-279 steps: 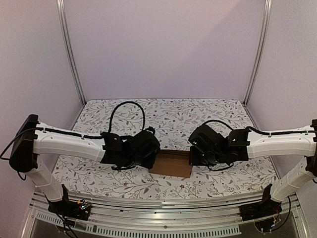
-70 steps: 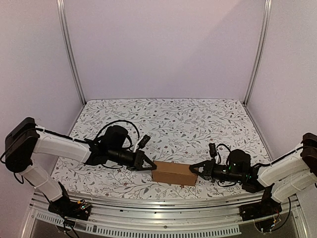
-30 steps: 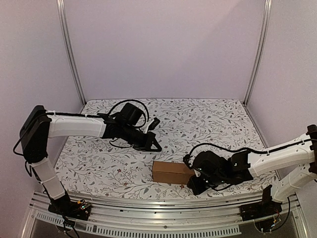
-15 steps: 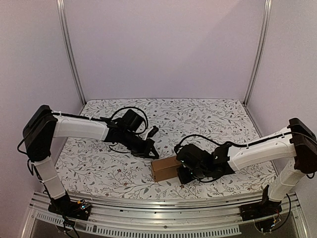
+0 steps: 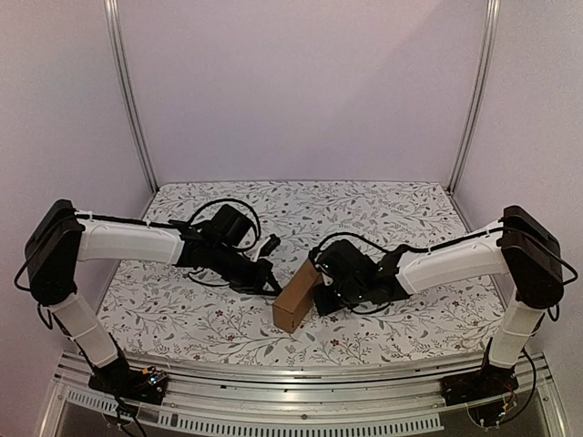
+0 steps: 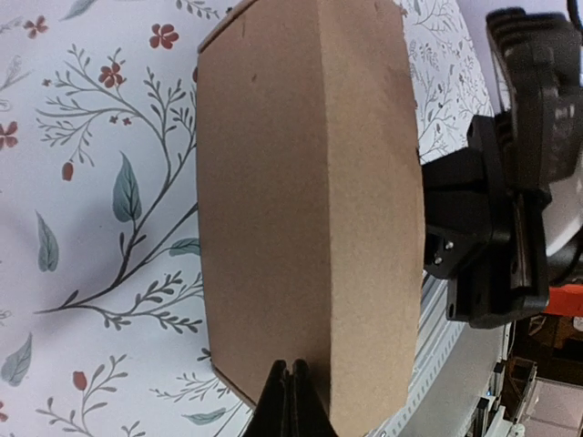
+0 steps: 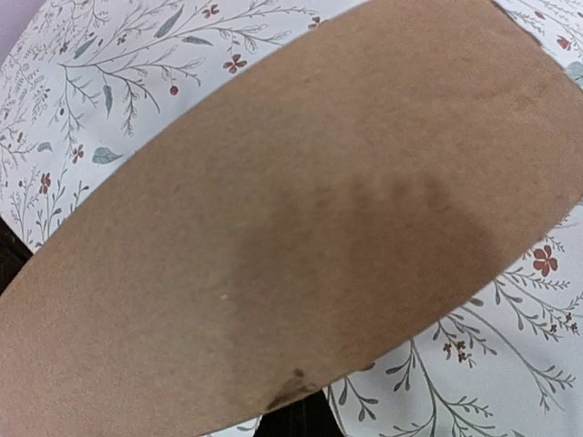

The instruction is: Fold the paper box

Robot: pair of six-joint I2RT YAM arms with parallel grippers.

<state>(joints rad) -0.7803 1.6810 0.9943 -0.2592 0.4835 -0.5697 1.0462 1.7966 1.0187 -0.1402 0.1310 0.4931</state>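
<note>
Plain brown paper box (image 5: pixel 297 299) on a flowered table cover (image 5: pixel 392 214)
The box is one even kraft brown, unprinted, with a darker patch showing in the right wrist view. The cover is white, scattered with grey-green leaves, thin dark stems and small red blossoms. The left arm (image 5: pixel 123 241) and right arm (image 5: pixel 451 259) wear white shells that turn black toward the wrists, with black cables. At the far side the walls (image 5: pixel 301 91) are pale lilac, the frame posts (image 5: pixel 128 91) silver-grey.

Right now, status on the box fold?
Left gripper shut, tip at the paper box side. Right gripper shut, close against the opposite side. Box formed into a carton, lying diagonally between them. No obstacles seen.
</note>
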